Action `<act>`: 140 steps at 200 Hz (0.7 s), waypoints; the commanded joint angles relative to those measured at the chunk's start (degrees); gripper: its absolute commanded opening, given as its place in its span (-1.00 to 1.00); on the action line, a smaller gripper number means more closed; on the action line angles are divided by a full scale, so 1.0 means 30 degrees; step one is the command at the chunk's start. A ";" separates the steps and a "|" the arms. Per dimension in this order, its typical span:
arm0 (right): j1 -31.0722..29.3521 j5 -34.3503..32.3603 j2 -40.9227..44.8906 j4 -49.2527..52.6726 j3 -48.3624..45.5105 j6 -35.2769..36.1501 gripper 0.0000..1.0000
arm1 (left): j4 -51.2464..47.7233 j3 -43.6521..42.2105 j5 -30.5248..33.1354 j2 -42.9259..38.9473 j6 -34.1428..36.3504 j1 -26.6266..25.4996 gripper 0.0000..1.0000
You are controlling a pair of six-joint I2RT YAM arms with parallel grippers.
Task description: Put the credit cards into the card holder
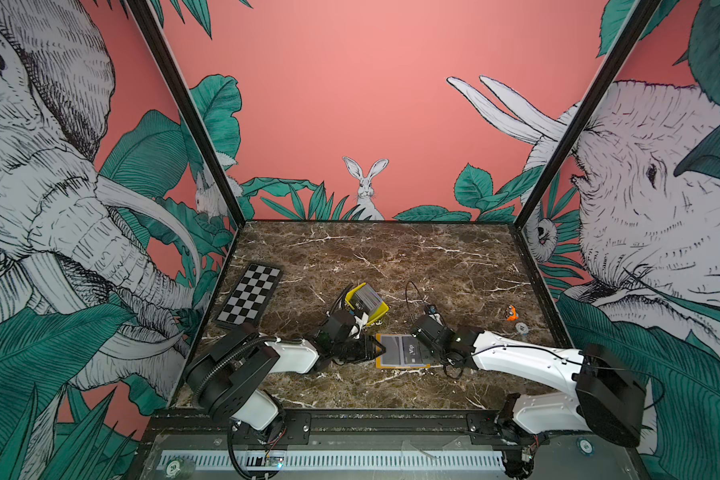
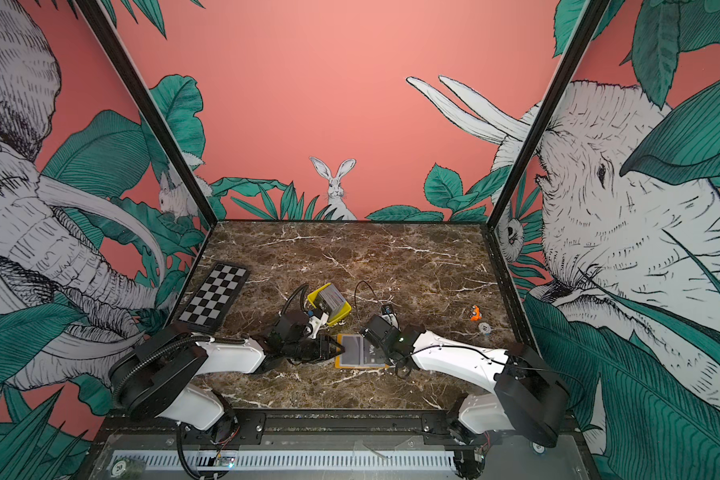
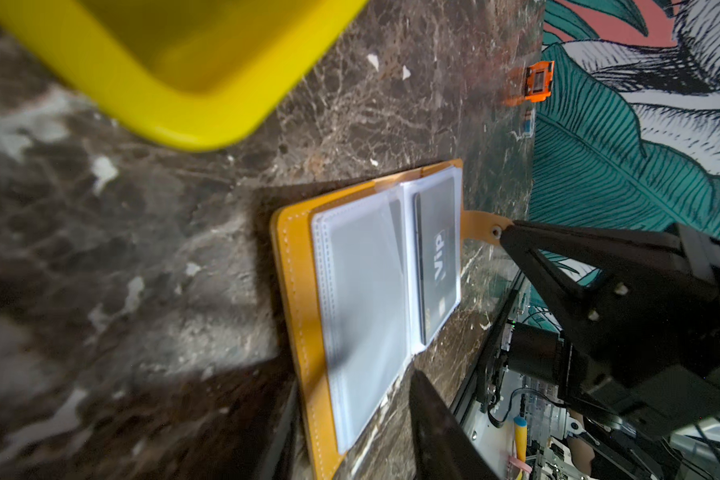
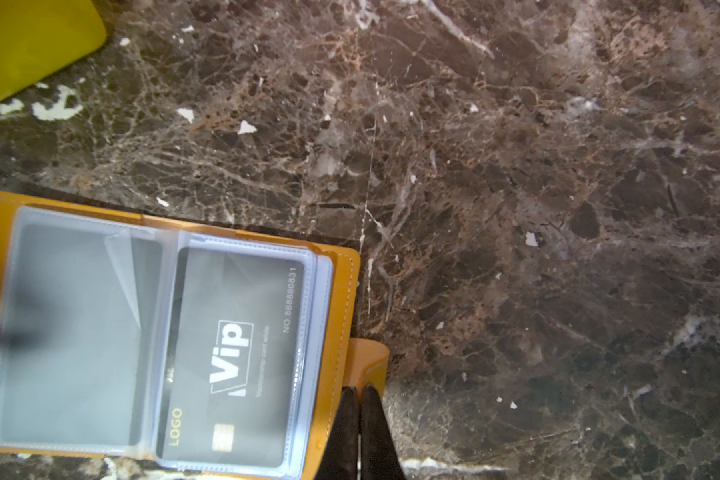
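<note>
Orange-yellow leather lies open on the marble bench (image 1: 391,257): the card holder (image 1: 400,366), between the two arms, with one black VIP card (image 4: 242,353) face up in the clear sleeve nearer the right arm (whether the other sleeve holds one I can't tell). The right hand (image 4: 359,392), pressed together, has its tips at the snap tab (image 4: 368,357), while the left hand (image 1: 374,350) hangs spread and empty at the opposite edge. More credit cards (image 1: 366,298) sit stacked in the yellow tray (image 1: 381,311) just behind.
</note>
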State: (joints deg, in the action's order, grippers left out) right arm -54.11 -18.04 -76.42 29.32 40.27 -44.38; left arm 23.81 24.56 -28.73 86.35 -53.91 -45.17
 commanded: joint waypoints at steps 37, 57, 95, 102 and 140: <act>-0.0092 -0.0406 0.0279 -0.0146 -0.0430 -0.0069 -1.00 | -0.4096 0.2128 0.0231 -0.2001 0.1267 -0.0233 -0.11; -0.0084 -0.0292 0.0279 -0.0361 -0.0529 -0.0090 -1.00 | -0.3927 0.2463 0.0007 -0.1955 0.1086 -0.0382 -0.11; -0.0080 0.0008 0.0771 -0.0763 -0.0694 -0.0210 -1.00 | -0.2417 0.3173 -0.0521 -0.0921 0.0374 -0.0803 -0.11; -0.0068 0.0008 0.0823 -0.0800 -0.0745 -0.0223 -1.00 | -0.2225 0.3359 -0.0574 -0.0738 0.0236 -0.0916 -0.11; -0.0041 0.0081 0.1158 -0.0977 -0.1143 -0.0426 -1.00 | -0.2048 0.4515 -0.0748 0.0080 0.0216 -0.1459 -0.11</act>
State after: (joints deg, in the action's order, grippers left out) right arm -54.11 -17.91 -74.13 26.96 37.85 -44.69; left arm 15.84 35.35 -29.85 85.73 -52.95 -48.62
